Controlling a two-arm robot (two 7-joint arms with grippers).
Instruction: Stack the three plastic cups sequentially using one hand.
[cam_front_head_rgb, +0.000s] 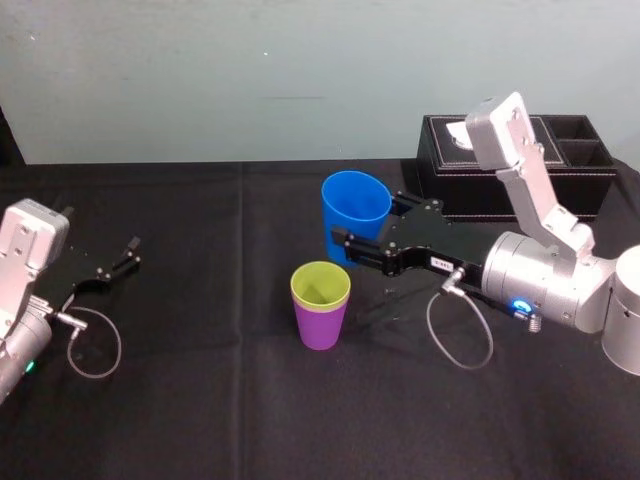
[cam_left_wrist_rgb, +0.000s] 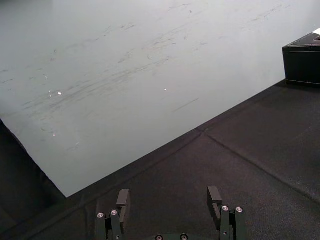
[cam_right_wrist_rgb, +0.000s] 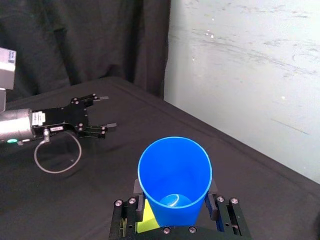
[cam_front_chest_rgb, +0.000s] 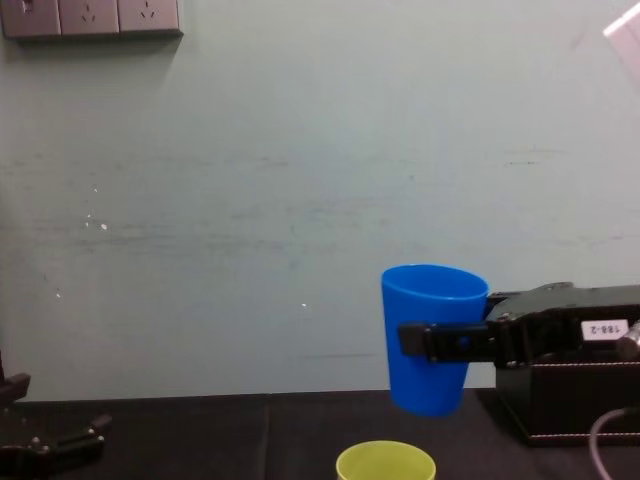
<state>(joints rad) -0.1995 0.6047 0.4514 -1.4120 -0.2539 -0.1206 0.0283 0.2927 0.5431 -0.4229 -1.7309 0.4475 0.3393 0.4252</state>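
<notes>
My right gripper (cam_front_head_rgb: 368, 222) is shut on the bright blue cup (cam_front_head_rgb: 355, 205), one finger on each side of its wall. It holds the cup upright in the air above the black table, as the chest view shows (cam_front_chest_rgb: 432, 335). The right wrist view looks down into the blue cup (cam_right_wrist_rgb: 175, 177). Just in front of it and lower, the yellow-green cup (cam_front_head_rgb: 320, 285) sits nested inside the purple cup (cam_front_head_rgb: 320, 325) on the cloth. The yellow-green rim (cam_front_chest_rgb: 385, 462) lies below the blue cup. My left gripper (cam_front_head_rgb: 132, 250) rests open at the far left, with nothing between its fingers (cam_left_wrist_rgb: 122, 200).
A black tissue box (cam_front_head_rgb: 520, 165) stands at the back right, behind my right arm. Black cloth (cam_front_head_rgb: 200, 330) covers the table, and a pale wall runs along its far edge. Loose cable loops hang from both wrists.
</notes>
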